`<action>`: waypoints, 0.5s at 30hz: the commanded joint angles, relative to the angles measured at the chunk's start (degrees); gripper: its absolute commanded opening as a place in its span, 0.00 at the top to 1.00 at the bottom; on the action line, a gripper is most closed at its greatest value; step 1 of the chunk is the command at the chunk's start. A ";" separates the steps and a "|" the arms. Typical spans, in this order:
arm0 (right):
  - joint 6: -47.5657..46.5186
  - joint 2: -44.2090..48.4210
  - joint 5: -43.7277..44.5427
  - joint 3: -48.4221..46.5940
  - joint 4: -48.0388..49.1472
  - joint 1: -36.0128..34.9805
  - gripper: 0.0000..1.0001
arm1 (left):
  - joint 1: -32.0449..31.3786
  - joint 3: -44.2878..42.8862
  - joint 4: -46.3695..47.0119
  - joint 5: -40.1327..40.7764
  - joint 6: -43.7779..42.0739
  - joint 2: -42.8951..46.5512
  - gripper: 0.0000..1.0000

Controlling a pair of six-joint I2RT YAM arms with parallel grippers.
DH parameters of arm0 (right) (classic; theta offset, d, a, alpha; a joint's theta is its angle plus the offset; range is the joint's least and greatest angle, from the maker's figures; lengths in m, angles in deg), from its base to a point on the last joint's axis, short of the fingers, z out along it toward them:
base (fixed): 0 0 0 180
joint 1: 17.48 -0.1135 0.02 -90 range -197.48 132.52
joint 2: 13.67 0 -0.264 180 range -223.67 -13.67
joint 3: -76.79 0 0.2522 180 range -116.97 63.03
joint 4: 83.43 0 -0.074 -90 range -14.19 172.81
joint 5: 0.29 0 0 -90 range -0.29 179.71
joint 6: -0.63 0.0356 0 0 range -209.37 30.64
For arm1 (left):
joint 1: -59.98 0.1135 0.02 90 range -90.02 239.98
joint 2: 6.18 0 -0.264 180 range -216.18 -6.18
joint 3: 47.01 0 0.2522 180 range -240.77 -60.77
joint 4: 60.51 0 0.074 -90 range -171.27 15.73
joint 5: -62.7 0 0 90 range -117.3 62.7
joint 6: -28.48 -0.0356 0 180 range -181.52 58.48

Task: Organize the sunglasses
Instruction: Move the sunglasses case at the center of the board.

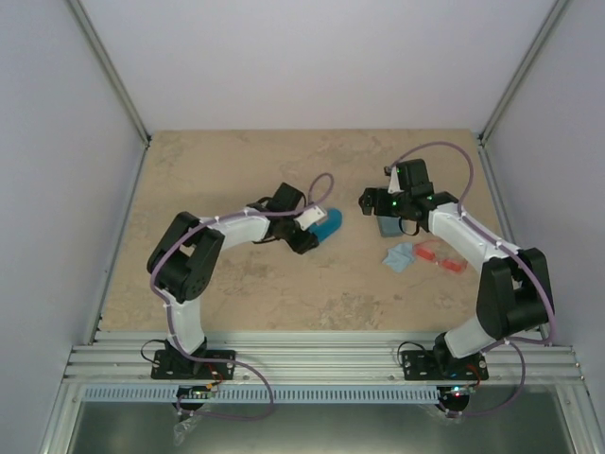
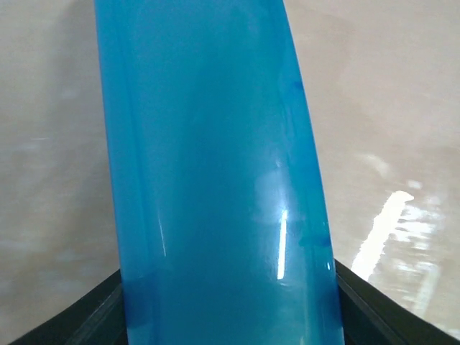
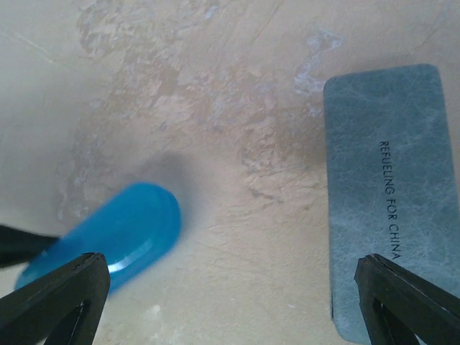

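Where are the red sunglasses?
In the top view, the red sunglasses lie on the right side of the table, right beside the light blue cloth, on the near side of the right arm.

Beige stone-look table (image 1: pixel 236 170), plain white walls (image 1: pixel 321 57), alu frame posts (image 1: pixel 109 71) at corners.

— What's on your bench (image 1: pixel 236 161) right now?
— You've got a glossy blue case (image 1: pixel 330 225) mid-bench, its rounded end toward the grey-blue case (image 1: pixel 386 228). The two are apart.
— Any lettering?
— "REFUELING FOR CHINA" on the grey-blue one. A crumpled light blue cloth (image 1: pixel 401 256) lies just beside it, toward the near edge.
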 commanded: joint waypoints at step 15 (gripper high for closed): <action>-2.04 -12.08 -8.65 -6.78 -0.38 -4.25 0.11 | -6.18 5.35 -1.94 5.28 0.29 8.57 0.10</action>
